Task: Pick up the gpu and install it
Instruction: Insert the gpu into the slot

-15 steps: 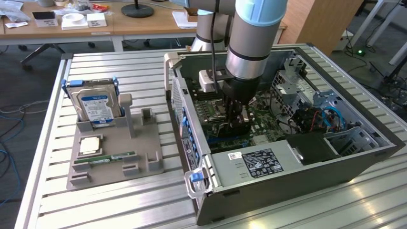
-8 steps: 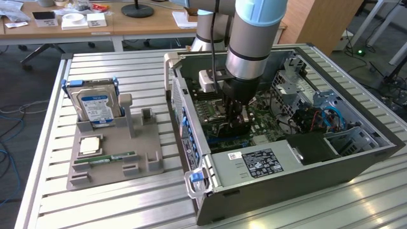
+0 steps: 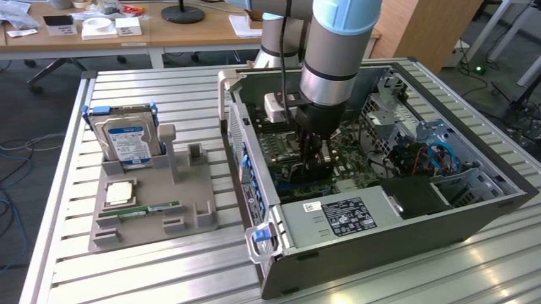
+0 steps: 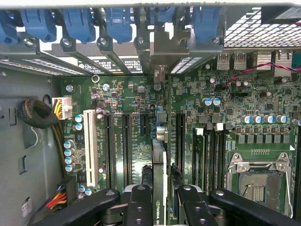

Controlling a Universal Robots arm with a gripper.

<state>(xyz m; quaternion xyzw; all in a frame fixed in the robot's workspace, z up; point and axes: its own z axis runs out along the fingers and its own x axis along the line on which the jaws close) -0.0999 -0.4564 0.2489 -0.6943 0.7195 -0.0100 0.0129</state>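
Note:
My gripper [image 3: 312,159] hangs inside the open computer case [image 3: 253,158], low over the motherboard [image 3: 292,142]. It is shut on the gpu [image 4: 159,162], a thin dark card seen edge-on between the two black fingers [image 4: 140,205]. The card runs along the board between the black expansion slots [image 4: 126,146]. Its far end reaches the rear slot openings, close to the blue latches [image 4: 117,21]. Whether its edge sits in a slot I cannot tell.
A grey parts holder [image 3: 190,190] beside the case carries a hard drive [image 3: 127,136], a processor [image 3: 118,192] and a green memory stick [image 3: 139,210]. Inside the case are the power supply [image 3: 355,215], cables [image 3: 439,158], a white slot [image 4: 90,146] and the processor socket [image 4: 258,181].

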